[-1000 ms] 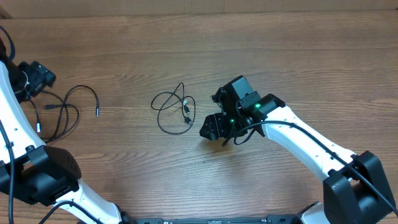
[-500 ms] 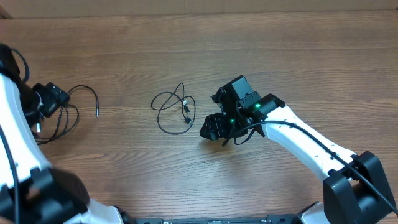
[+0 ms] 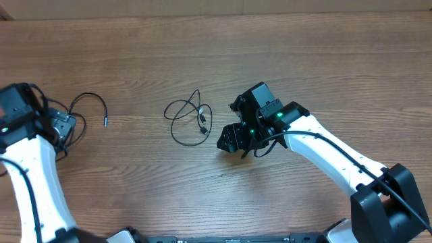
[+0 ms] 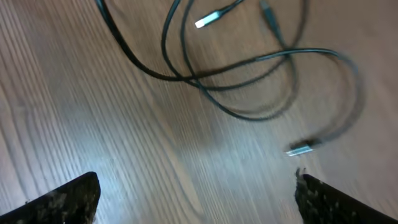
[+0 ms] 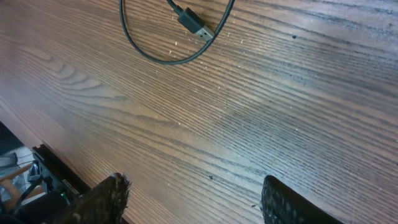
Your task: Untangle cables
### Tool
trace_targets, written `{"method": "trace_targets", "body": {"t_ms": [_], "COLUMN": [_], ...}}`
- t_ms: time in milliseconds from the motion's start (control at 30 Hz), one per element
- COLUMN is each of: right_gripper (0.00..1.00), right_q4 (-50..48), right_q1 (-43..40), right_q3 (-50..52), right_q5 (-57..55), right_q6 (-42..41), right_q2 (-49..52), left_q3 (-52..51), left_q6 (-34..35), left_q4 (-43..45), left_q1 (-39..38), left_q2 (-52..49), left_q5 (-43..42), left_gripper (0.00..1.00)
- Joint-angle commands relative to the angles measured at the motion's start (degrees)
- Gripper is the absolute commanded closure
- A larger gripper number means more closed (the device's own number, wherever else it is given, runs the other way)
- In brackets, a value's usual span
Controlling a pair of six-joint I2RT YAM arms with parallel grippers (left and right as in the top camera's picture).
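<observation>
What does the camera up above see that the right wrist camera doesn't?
Only overhead: both white arms, the left arm and the right arm, plus a second cable far to the left. Only right wrist: the plug up close, and its own end effector's fingertips, apart with nothing between them. Both: the looped cable in the middle and the wooden table.
</observation>
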State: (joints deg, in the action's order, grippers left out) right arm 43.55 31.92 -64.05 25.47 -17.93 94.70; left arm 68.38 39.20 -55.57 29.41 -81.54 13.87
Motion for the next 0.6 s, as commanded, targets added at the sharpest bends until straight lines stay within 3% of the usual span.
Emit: {"method": "trace_targets", "body": {"t_ms": [0, 167, 300, 567], "right_gripper": [0.33, 0.33, 0.33, 0.33], "right_q4": [0.31, 0.33, 0.31, 0.68], "right_q1": [0.26, 0.26, 0.26, 0.26], "right_q3": [-0.02, -0.02, -0.02, -0.02], "right_q5": [-0.20, -0.20, -0.20, -0.17], "right_q6": [0.42, 0.42, 0.42, 0.39], "right_q2": [-0.07, -0.07, -0.07, -0.07], "left_q3": [-1.16, -1.09, 0.24, 2.64], "left_q6": [2.40, 2.36, 1.07, 3.06], "left_q4": [2.67, 5.46, 4.17, 4.09], "left_q1": [0.92, 5.44, 8.09, 12.72], "left_q2": [-4.90, -9.46, -9.42, -9.42], "left_q5": [3.48, 1.99, 1.81, 6.25], "left_gripper": [0.00, 0.01, 0.07, 0.12]}}
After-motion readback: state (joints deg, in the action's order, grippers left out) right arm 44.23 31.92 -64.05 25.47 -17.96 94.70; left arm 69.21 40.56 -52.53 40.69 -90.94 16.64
